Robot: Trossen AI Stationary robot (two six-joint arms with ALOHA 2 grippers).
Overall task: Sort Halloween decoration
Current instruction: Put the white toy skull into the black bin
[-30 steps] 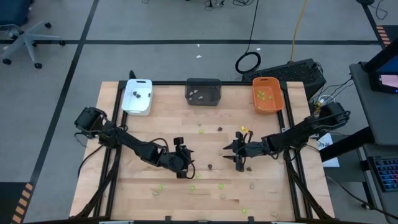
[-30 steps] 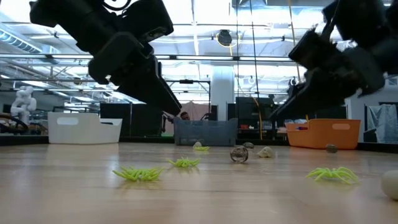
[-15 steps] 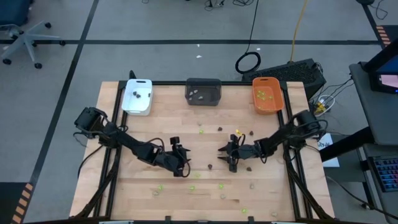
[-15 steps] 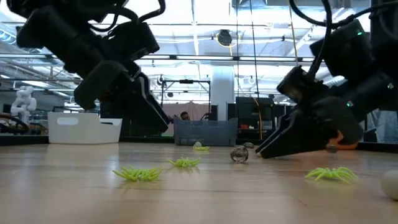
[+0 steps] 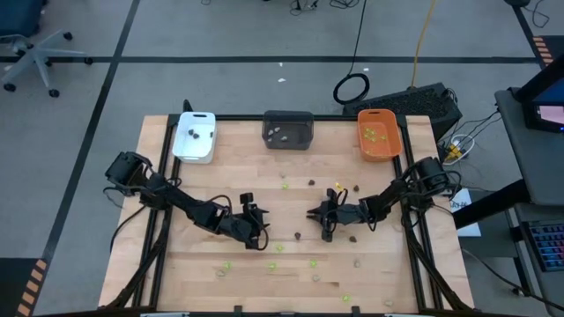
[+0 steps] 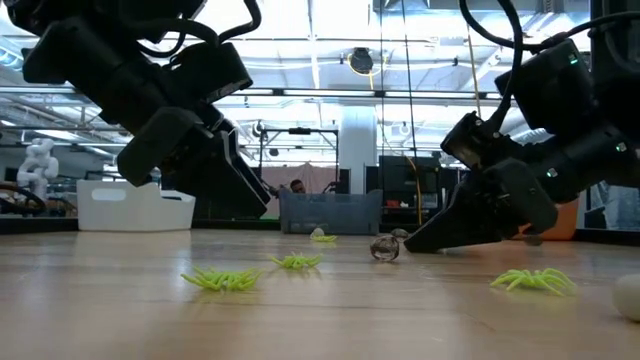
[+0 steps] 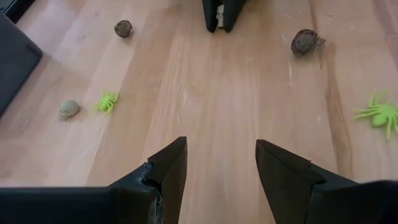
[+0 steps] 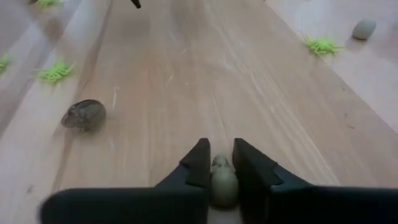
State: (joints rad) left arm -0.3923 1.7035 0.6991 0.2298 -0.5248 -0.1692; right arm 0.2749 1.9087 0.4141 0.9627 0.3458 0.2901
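Observation:
Small Halloween pieces lie scattered on the wooden table: green spiders, dark lumps and pale lumps. My right gripper is low at the table's middle right, shut on a pale beige piece. My left gripper hovers open at the table's middle left, slanting down over bare wood with nothing between its fingers. A dark piece lies just ahead of the right gripper's tip. My right gripper pinches the pale piece by its two sides between its two fingers. The fingers slant down from the table's right side. Their tips are down at the table top; whether the piece is lifted I cannot tell.
Three trays stand along the far edge: white at the left, dark grey in the middle, orange at the right, each with a few pieces inside. More spiders and lumps lie toward the near edge.
My right gripper has come down to the table top, moved a little toward the left, and shut on the pale piece. My left gripper has sunk lower, staying open.

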